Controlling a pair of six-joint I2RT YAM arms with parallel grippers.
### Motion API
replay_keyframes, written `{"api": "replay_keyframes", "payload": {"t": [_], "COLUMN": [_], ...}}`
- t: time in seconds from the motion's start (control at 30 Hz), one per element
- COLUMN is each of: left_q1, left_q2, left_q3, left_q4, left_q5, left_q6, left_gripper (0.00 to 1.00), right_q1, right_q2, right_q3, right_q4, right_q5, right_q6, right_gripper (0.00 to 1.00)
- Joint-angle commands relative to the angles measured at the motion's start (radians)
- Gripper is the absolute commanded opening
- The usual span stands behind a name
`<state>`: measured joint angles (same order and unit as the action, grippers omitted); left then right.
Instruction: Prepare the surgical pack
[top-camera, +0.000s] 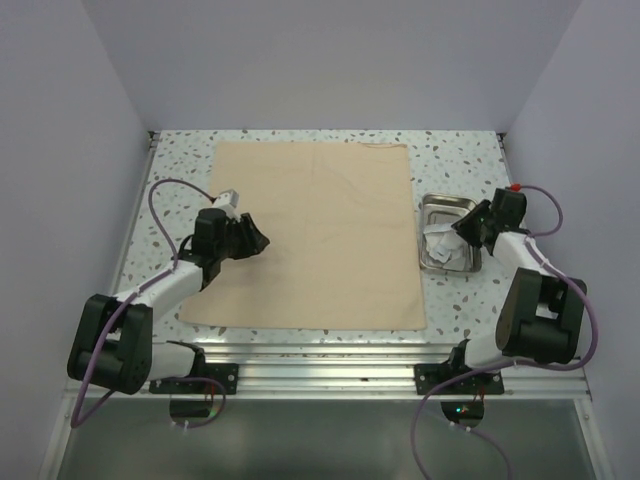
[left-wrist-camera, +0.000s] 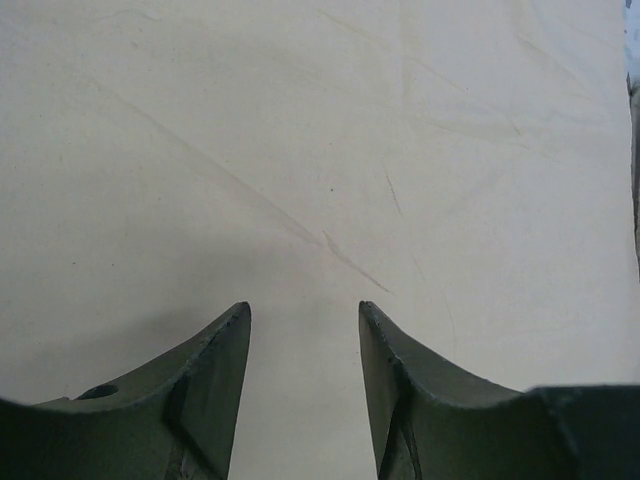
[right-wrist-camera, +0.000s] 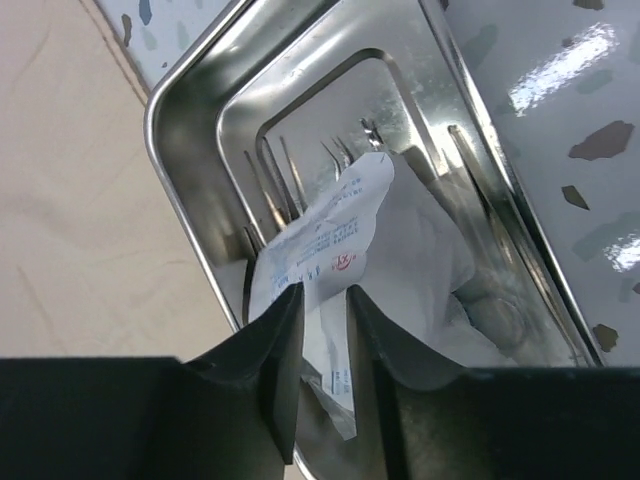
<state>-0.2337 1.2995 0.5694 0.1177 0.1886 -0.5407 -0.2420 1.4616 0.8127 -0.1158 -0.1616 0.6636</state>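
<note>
The beige cloth sheet (top-camera: 330, 230) lies spread flat in the middle of the table. My left gripper (top-camera: 262, 240) hovers over its left part, open, with only bare cloth (left-wrist-camera: 320, 150) between its fingers (left-wrist-camera: 215, 370). The small steel tray (top-camera: 447, 200) stands just right of the cloth, holding white gauze packets (top-camera: 445, 248) and slim metal instruments (right-wrist-camera: 270, 185). My right gripper (right-wrist-camera: 322, 292) is down over the middle of the tray. Its jaws stand narrowly apart above a printed gauze packet (right-wrist-camera: 330, 230) that rests in the tray.
Speckled table surface (top-camera: 180, 160) surrounds the cloth. White walls close in the back and both sides. A metal rail (top-camera: 320, 350) runs along the near edge by the arm bases. More crumpled white gauze (right-wrist-camera: 430, 250) fills the tray's near half.
</note>
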Motion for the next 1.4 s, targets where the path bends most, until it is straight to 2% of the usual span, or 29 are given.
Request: {"api": "replay_keyframes", "payload": {"t": [0.0, 0.13, 0.17, 0.27, 0.5, 0.77, 0.8, 0.93, 1.2, 1.37], "left_q1": [-0.009, -0.019, -0.021, -0.024, -0.065, -0.144, -0.151, -0.156, -0.159, -0.161], "left_q2": [-0.002, -0.008, -0.006, -0.003, -0.003, -0.025, -0.023, -0.02, -0.019, -0.026], "left_q3": [0.027, 0.03, 0.03, 0.03, 0.026, 0.017, 0.017, 0.007, 0.006, 0.001], "left_q4": [0.048, 0.046, 0.046, 0.05, 0.053, 0.051, 0.05, 0.054, 0.053, 0.05], "left_q5": [0.02, 0.026, 0.031, 0.044, 0.071, 0.068, 0.064, 0.058, 0.057, 0.051], "left_q6": [-0.011, -0.004, -0.002, 0.001, 0.005, -0.007, -0.007, -0.001, 0.001, 0.001], "left_gripper": [0.52, 0.51, 0.51, 0.51, 0.51, 0.51, 0.51, 0.51, 0.5, 0.5], "right_q1": [-0.011, -0.023, -0.025, -0.023, -0.022, -0.022, -0.022, -0.022, -0.023, -0.025], "right_q2": [-0.018, -0.059, -0.076, -0.069, 0.181, 0.264, 0.27, 0.316, 0.362, 0.365], "right_q3": [0.069, 0.115, 0.121, 0.175, 0.328, 0.338, 0.339, 0.353, 0.371, 0.37], "right_q4": [-0.076, -0.154, -0.162, -0.228, -0.343, -0.334, -0.337, -0.366, -0.381, -0.397], "right_q5": [0.106, 0.184, 0.2, 0.253, 0.217, 0.237, 0.235, 0.246, 0.243, 0.272], "right_q6": [-0.061, -0.137, -0.162, -0.266, -0.43, -0.49, -0.489, -0.47, -0.457, -0.443], "right_gripper": [0.3, 0.43, 0.51, 0.61, 0.64, 0.62, 0.61, 0.42, 0.32, 0.11]}}
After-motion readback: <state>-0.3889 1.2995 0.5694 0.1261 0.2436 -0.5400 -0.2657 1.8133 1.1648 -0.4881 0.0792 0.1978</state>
